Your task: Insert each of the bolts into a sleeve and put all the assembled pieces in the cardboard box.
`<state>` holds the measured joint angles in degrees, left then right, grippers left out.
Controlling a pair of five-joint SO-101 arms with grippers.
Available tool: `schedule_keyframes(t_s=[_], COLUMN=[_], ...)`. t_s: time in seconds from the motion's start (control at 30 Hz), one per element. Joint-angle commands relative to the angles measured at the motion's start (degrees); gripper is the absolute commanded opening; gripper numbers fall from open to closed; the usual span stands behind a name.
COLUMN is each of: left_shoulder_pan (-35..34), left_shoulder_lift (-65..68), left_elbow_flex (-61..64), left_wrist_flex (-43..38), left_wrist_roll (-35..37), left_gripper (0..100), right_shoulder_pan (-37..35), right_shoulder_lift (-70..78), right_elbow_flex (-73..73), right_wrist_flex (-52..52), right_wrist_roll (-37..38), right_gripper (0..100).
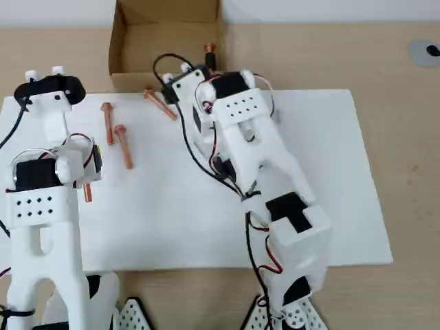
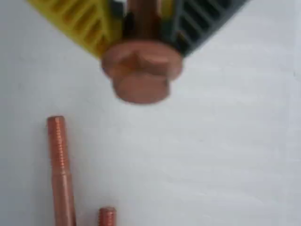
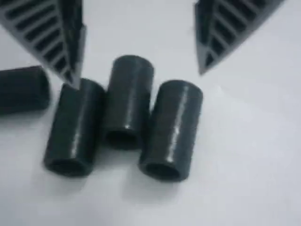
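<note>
Left wrist view puts the copper-coloured metal bolt (image 2: 141, 70) right in my left end effector (image 2: 143, 21). The yellow ribbed finger (image 2: 80, 23) and the dark ribbed finger (image 2: 202, 19) are clamped on its shank. Its broad flanged head, with a hexagonal cap, sticks out just past their tips, over the white sheet (image 2: 225, 155). On that sheet, apart from the held piece, lies a long loose bolt (image 2: 61, 174) with a threaded end and a smooth shank. The threaded tip of another bolt (image 2: 107, 216) is just beside it.

Right wrist view shows my right end effector (image 3: 138, 68) spread wide, holding nothing, its black fingers (image 3: 56, 33) ribbed and tapering to points. Below them three black tubular sleeves (image 3: 128, 101) lie on their sides in a row, touching one another, open ends facing the same way. They are smooth, slightly glossy and thick-walled. One fingertip sits over the outer sleeve (image 3: 75, 132) of the row, though I cannot tell if it touches. The other fingertip stands off from the sleeve at the far end (image 3: 171, 132), over bare sheet. A fourth sleeve (image 3: 21, 89) lies near the row, turned at a different angle.

High view shows three copper bolts (image 1: 107, 122) lying flat on the sheet between my arms. The open brown cardboard box (image 1: 115, 48) stands on the pale wooden surface (image 1: 399, 103) at the sheet's far edge. One more copper bolt (image 1: 210, 49) sits just beside the box's wall, near my right arm's tip.
</note>
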<state>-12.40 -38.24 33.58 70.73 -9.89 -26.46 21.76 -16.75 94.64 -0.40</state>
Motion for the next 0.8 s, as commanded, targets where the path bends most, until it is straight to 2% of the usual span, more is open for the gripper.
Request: schedule_keyframes(t_s=[0.0, 0.27, 0.53, 0.77], left_shoulder_pan=[0.7, 0.88, 0.7, 0.7], left_shoulder_lift=[-1.63, -1.54, -1.54, -1.54], left_elbow_flex=[-0.26, -0.18, -0.18, -0.18], left_wrist_flex=[-0.62, -0.53, -0.53, -0.53], left_wrist_roll=[0.18, 0.18, 0.26, 0.26], left_gripper=[1, 1, 1, 1], right_shoulder_pan=[-1.36, -2.24, -7.08, -6.02], right_shoulder_lift=[-0.66, -0.75, -0.57, -0.31], right_elbow_flex=[3.47, 3.74, 8.31, 12.0], right_wrist_flex=[-1.58, -3.25, -7.47, -10.99], right_wrist_roll=[-3.52, -5.63, -7.21, -7.21], right_gripper=[17.5, 17.4, 17.4, 17.4])
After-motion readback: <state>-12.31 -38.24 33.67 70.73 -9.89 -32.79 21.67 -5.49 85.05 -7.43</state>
